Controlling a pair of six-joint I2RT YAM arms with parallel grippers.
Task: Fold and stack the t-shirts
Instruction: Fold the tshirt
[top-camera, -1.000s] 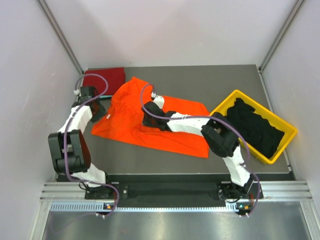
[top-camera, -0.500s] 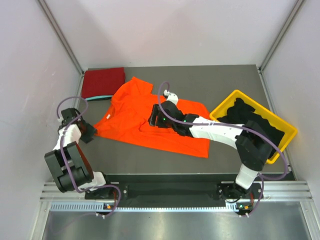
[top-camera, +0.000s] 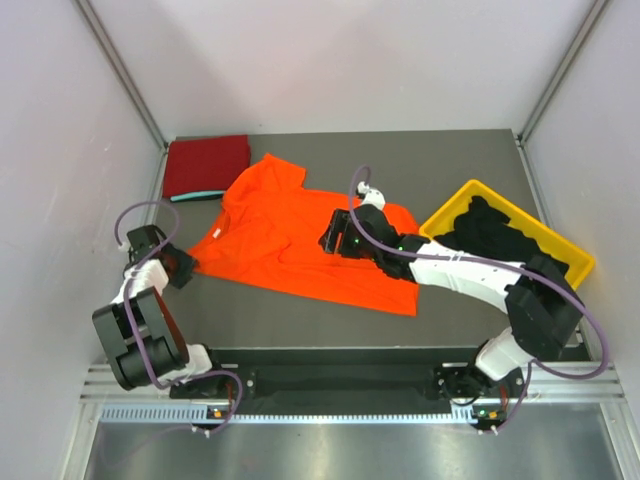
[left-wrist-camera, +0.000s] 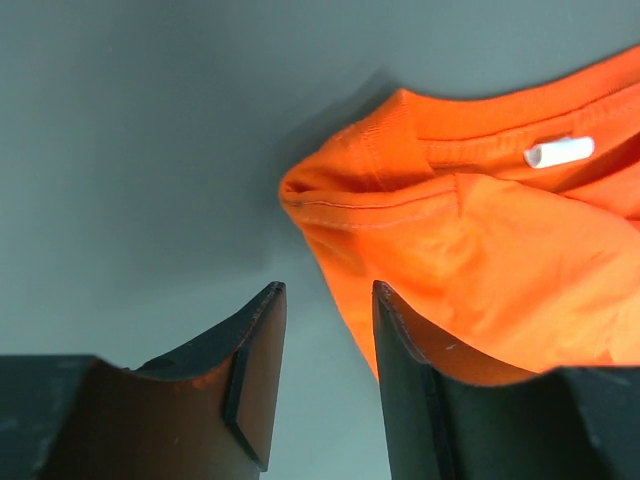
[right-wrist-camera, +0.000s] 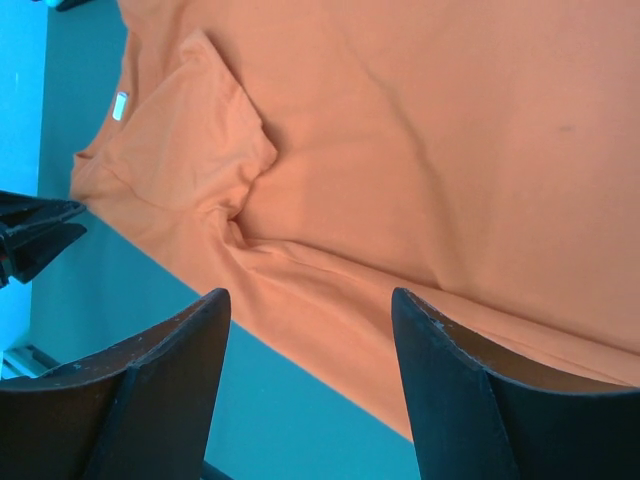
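L claw spread, nothing in it, sits just off the collar-side corner of the orange t-shirt. R claw spread wide above the shirt's middle, also empty. Shirt lies mostly flat mid-table; dark red t-shirt folded at far-left corner. Step, imo: setting up a fold on the orange one. Next: both claws drop and pinch an edge w/o bunching.

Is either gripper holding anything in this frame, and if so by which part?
Nothing is held. The left gripper and the right gripper both stand open with nothing between their fingers; the orange t-shirt lies ungripped.
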